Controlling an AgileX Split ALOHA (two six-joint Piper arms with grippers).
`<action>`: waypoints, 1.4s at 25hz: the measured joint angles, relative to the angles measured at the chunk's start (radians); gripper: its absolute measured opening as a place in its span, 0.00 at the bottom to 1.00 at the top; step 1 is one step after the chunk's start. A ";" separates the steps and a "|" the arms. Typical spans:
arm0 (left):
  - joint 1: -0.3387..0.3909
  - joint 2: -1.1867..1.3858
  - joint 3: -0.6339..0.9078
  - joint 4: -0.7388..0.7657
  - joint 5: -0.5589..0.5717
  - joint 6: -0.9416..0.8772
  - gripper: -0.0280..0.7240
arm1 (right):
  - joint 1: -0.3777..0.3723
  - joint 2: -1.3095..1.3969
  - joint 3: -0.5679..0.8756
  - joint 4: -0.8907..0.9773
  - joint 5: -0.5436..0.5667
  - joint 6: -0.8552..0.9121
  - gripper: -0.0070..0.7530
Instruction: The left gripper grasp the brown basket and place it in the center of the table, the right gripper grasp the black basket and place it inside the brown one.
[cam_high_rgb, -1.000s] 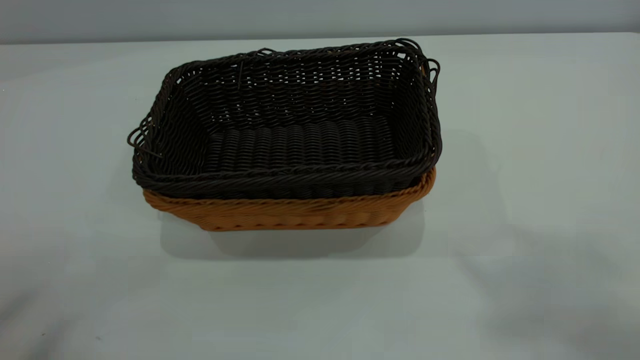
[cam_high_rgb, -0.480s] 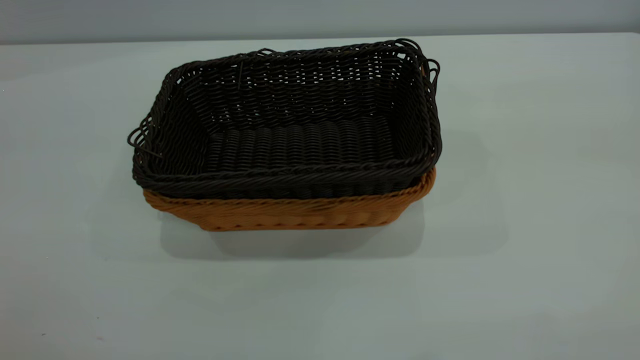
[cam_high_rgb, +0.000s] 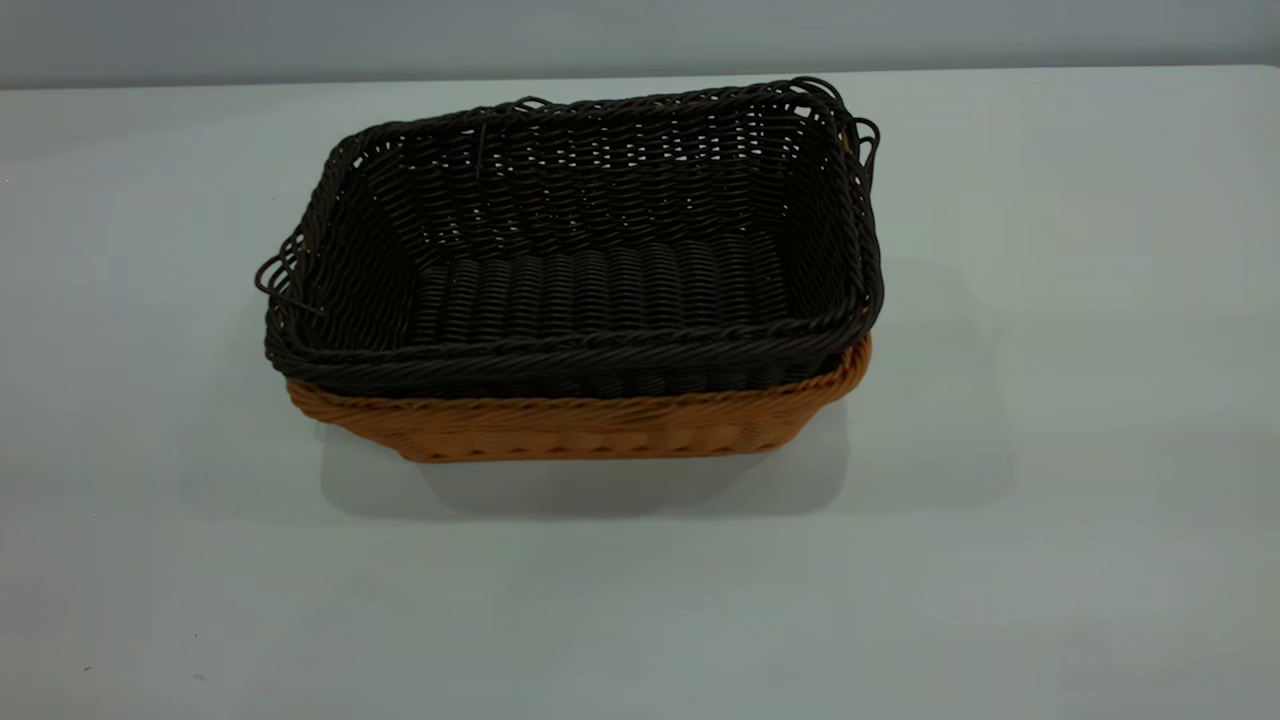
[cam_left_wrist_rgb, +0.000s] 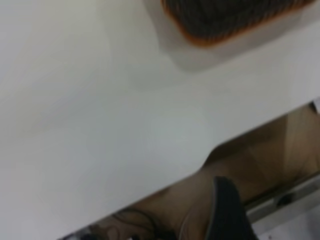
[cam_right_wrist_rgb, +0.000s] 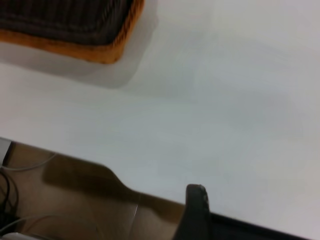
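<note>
The black basket (cam_high_rgb: 600, 280) sits nested inside the brown basket (cam_high_rgb: 580, 428) at the middle of the white table (cam_high_rgb: 1050, 400). Only the brown basket's rim and front wall show beneath it. The black basket's rim stands a little higher at the back right. Neither gripper shows in the exterior view. In the left wrist view a dark part of the left gripper (cam_left_wrist_rgb: 226, 212) hangs beyond the table's edge, far from the baskets (cam_left_wrist_rgb: 230, 15). In the right wrist view the right gripper (cam_right_wrist_rgb: 196, 212) is at the table's edge, far from the baskets (cam_right_wrist_rgb: 100, 50).
The table edge (cam_left_wrist_rgb: 165, 180) and a brown floor with cables (cam_right_wrist_rgb: 20, 220) show below both wrist cameras. A grey wall (cam_high_rgb: 640, 35) runs behind the table.
The baskets have not moved. The dark shadows on the table's near left and near right corners have faded away.
</note>
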 joint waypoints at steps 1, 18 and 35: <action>0.000 -0.013 0.040 -0.001 -0.014 -0.002 0.59 | 0.000 -0.019 0.011 -0.001 -0.002 0.002 0.71; 0.000 -0.030 0.172 -0.042 -0.051 -0.013 0.59 | 0.000 -0.055 0.013 -0.001 -0.014 0.003 0.71; 0.347 -0.036 0.172 -0.042 -0.052 -0.012 0.59 | -0.263 -0.297 0.013 0.000 -0.006 0.003 0.71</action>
